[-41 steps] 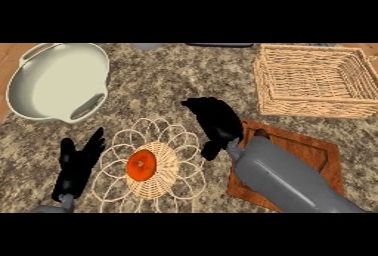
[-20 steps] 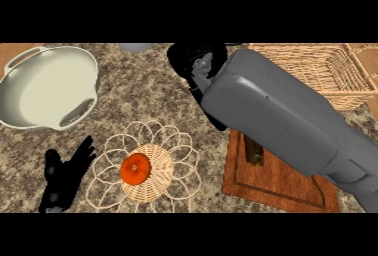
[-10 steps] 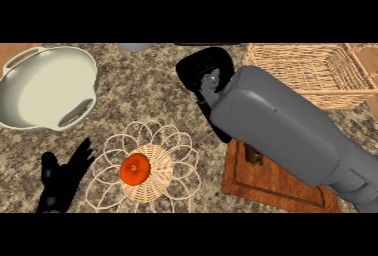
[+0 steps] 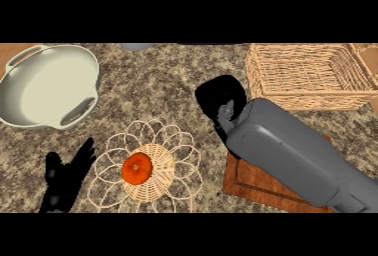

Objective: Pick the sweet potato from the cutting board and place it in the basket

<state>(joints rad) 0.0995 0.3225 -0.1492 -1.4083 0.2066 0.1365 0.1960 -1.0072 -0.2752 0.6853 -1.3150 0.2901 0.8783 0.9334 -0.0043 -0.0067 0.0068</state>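
A round orange fruit or vegetable lies in the middle of a round woven wire basket [image 4: 174, 150] with looped petals, near the counter's front. The wooden cutting board [image 4: 255, 185] lies to its right, mostly hidden under my right forearm, and nothing shows on its bare part. My right hand [image 4: 220, 98] hangs above the counter between the two, black, with relaxed fingers holding nothing. My left hand [image 4: 65, 177] rests open at the lower left, fingers up, just beside the wire basket's rim.
A white two-handled pot [image 4: 46, 87] stands at the back left. A square wicker basket [image 4: 306, 75] stands at the back right. The counter [image 4: 162, 85] is speckled stone. A grey object [image 4: 136, 46] peeks in at the far edge.
My right hand has drawn back from the far edge toward me and slightly right, away from the wire basket. The round orange fruit or vegetable has stayed in the wire basket. The left hand has hardly moved.
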